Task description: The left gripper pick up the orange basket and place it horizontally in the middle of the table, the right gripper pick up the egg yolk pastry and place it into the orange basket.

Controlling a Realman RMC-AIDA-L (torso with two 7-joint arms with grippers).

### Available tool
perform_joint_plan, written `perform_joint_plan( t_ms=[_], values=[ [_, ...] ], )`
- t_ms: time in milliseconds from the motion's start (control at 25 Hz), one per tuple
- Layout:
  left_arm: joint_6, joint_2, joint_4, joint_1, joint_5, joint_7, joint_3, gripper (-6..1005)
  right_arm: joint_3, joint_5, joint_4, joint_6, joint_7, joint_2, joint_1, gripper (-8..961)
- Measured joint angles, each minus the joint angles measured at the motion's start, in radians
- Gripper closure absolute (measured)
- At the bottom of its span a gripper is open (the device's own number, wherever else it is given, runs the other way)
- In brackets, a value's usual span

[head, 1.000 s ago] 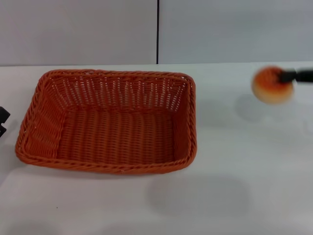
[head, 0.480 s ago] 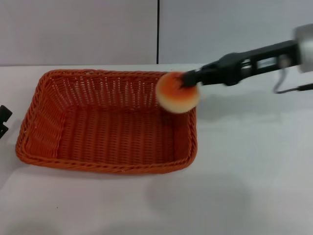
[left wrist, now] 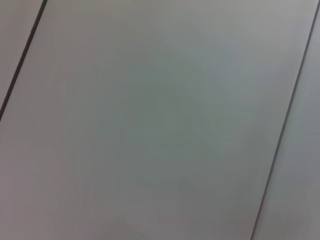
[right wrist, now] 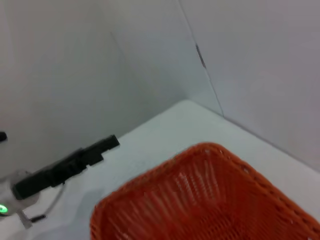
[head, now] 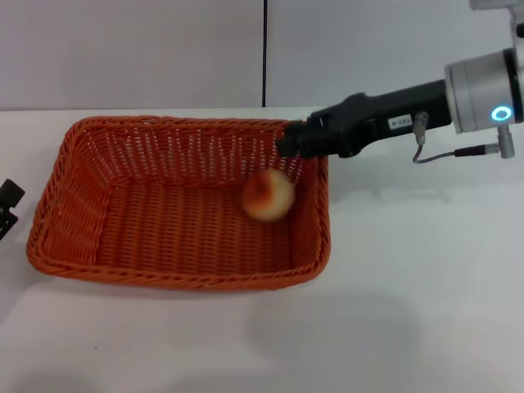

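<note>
The orange basket [head: 176,280] lies lengthwise on the white table [head: 409,295]; the right wrist view also shows its corner [right wrist: 200,200]. The egg yolk pastry [head: 266,195] is a blur inside the basket near its right wall, free of any grip. My right gripper [head: 288,144] hangs open over the basket's far right corner, just above and right of the pastry. My left gripper [head: 5,206] sits open at the table's left edge, apart from the basket. It also shows in the right wrist view [right wrist: 107,143].
Grey wall panels with a dark vertical seam [head: 264,53] stand behind the table. The left wrist view holds only such a wall panel [left wrist: 160,120]. Bare tabletop lies in front of and to the right of the basket.
My right arm swept left from the table's right side to the basket's far right corner with the pastry. The pastry has left the gripper and is now down inside the basket.
</note>
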Motion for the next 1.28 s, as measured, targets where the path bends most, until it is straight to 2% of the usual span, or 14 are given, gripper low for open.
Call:
perform_joint_plan(
  t_ms=[80,160,200,240,360,400,480,560,600,640,760,880,1000,1280],
  values=[
    [0.001,0.0,0.0,0.0,0.0,0.0,0.002,192,0.0,0.024,-0.023,-0.018,-0.016,0.001,-0.017,680],
    [0.005,0.001,0.0,0.002,0.0,0.0,0.003,192,0.0,0.084,-0.095,-0.068,-0.052,0.009,-0.068,613],
    [0.006,0.001,0.001,0.003,0.0,0.001,0.003,192,-0.008,0.172,-0.184,-0.11,-0.114,0.021,-0.155,579],
    [0.008,0.001,0.001,0.005,0.0,0.001,0.003,192,-0.008,0.172,-0.184,-0.11,-0.114,0.021,-0.155,546],
    [0.012,0.002,0.001,0.008,-0.004,0.012,0.001,192,-0.02,0.338,-0.229,-0.123,-0.24,0.026,-0.288,422],
    [0.015,0.001,0.0,0.01,-0.006,0.026,-0.002,192,-0.012,0.479,-0.181,-0.117,-0.382,0.025,-0.377,376],
    [0.017,0.001,-0.001,0.011,-0.007,0.038,-0.002,192,-0.005,0.538,-0.146,-0.115,-0.45,0.025,-0.409,286],
    [0.02,0.001,-0.001,0.015,-0.007,0.074,-0.003,192,0.022,0.683,-0.036,-0.116,-0.633,0.025,-0.476,262],
    [0.022,0.0,-0.001,0.019,-0.008,0.105,-0.003,192,0.043,0.812,0.065,-0.123,-0.791,0.025,-0.524,251],
    [0.022,0.0,-0.001,0.019,-0.008,0.105,-0.003,192,0.043,0.812,0.065,-0.123,-0.791,0.025,-0.524,239],
    [0.038,-0.001,-0.013,0.024,-0.009,0.155,-0.012,192,0.059,0.994,0.209,-0.133,-0.971,0.024,-0.575,215],
    [0.056,-0.001,-0.061,0.027,-0.01,0.219,-0.059,192,0.091,1.084,0.304,-0.136,-1.075,0.023,-0.604,215],
    [0.051,-0.002,-0.112,0.034,-0.01,0.29,-0.13,192,0.148,1.105,0.409,-0.144,-1.213,0.025,-0.606,215],
    [0.058,-0.004,-0.165,0.036,-0.01,0.344,-0.177,192,0.171,1.107,0.496,-0.161,-1.362,0.028,-0.563,215]
  ],
)
